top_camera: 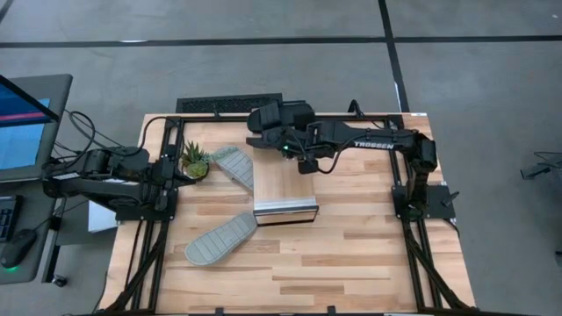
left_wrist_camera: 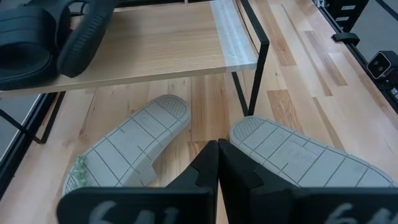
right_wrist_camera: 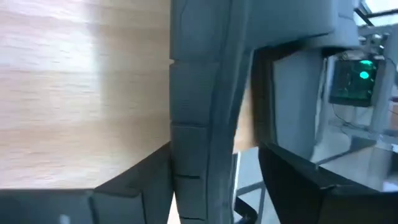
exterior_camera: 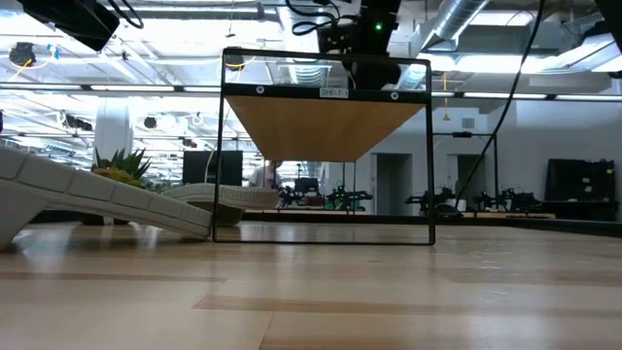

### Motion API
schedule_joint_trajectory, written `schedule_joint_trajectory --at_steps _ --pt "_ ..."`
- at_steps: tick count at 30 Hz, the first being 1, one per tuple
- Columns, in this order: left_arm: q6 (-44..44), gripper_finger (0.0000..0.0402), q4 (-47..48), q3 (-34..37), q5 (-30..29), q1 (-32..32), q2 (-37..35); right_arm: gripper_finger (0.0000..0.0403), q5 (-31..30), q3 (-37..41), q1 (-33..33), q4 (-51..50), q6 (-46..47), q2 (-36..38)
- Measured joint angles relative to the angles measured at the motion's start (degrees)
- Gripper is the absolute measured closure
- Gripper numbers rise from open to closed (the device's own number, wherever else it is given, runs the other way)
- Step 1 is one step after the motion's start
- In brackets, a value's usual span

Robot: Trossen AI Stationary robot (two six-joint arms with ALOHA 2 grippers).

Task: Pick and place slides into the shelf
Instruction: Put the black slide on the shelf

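My right arm (top_camera: 378,145) carries the word TROSSEN in white letters along its upper link, readable from overhead. In the low view, a small pale label (exterior_camera: 333,92) sits on the top bar of the shelf (exterior_camera: 327,146); its lettering is too small for me to make out

Two matte black jointed arms, white TROSSEN lettering on right arm (top_camera: 373,145), green indicator light, black cables

Wooden table (top_camera: 369,263) carries shelf (top_camera: 283,184), grey slides (top_camera: 219,241), plant (top_camera: 194,161).
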State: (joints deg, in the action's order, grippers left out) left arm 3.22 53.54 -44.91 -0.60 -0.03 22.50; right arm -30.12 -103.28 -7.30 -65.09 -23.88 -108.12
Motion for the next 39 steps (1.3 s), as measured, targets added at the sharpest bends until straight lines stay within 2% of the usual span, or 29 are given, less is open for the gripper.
schedule_joint_trajectory --at_steps 22,39 --pt "0.00 0.0401 0.00 -0.02 0.00 0.01 0.00 0.0169 3.46 0.02 1.68 -0.65 2.13 0.01" --pt "0.00 0.0401 0.00 -0.02 -0.02 0.02 -0.02 0.0159 3.06 0.07 2.07 -1.29 4.51 0.00"
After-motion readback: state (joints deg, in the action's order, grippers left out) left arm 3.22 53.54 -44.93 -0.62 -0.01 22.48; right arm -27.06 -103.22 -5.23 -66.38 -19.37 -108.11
